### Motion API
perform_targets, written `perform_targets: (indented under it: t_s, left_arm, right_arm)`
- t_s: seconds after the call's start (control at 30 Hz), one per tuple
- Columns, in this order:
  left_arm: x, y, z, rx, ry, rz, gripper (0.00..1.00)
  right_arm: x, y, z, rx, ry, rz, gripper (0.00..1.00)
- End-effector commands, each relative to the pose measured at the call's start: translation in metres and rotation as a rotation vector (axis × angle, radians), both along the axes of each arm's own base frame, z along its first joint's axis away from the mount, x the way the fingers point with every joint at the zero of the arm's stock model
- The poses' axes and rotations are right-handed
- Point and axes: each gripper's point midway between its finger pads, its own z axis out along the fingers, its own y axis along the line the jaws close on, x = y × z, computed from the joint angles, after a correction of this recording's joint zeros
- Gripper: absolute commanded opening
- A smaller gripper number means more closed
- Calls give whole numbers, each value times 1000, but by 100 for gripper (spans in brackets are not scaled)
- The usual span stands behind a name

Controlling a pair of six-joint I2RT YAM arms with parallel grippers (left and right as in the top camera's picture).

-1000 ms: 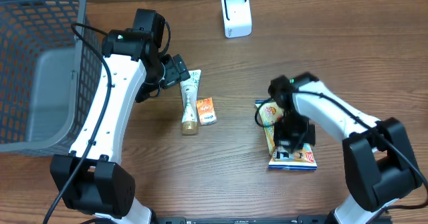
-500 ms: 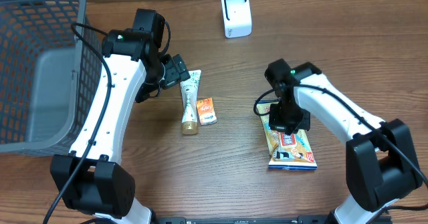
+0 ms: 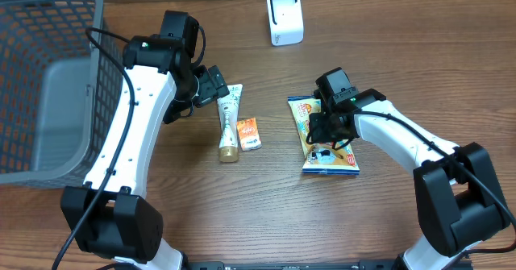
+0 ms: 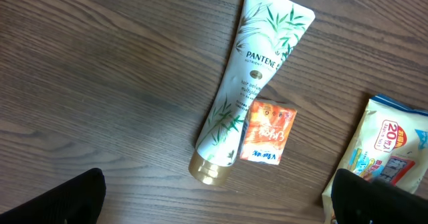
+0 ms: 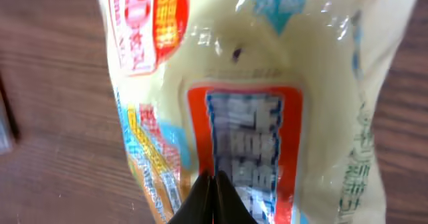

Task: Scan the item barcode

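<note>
While the right gripper (image 3: 327,130) has its fingers pressed tight together on the wrapper of the snack packet (image 3: 329,139), we see that packet right of the table's middle in the overhead view, at about 5 o'clock from the white scanner (image 3: 285,17) and well apart from it. Up close in the right wrist view the pack fills the picture. It has a pale yellow film, a red-framed panel of blue characters too blurred to read, and an orange oval at 11 o'clock. In the left wrist view we can read "20" in that oval.

At 9 o'clock from the packet lies a small orange sachet (image 3: 249,133) with white lettering that we cannot make out. It touches a white tube (image 3: 229,123) printed with green leaves and the word "PANTENE". The tube's gold cap points toward 6 o'clock.

We see the left gripper (image 3: 211,85) hanging at the tube's 12 o'clock end, its fingers (image 4: 67,200) spread wide apart and holding nothing. A grey mesh basket (image 3: 48,28) sits at the table's 9 o'clock edge.
</note>
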Motion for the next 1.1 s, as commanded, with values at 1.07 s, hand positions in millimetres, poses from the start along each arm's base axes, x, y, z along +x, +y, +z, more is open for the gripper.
perform_targets:
  t_s: [1.07]
  left_arm:
    - [0,2,-4,13,7,-12,100]
  right_arm:
    - [-36,-117,27,-426,202,-388,4]
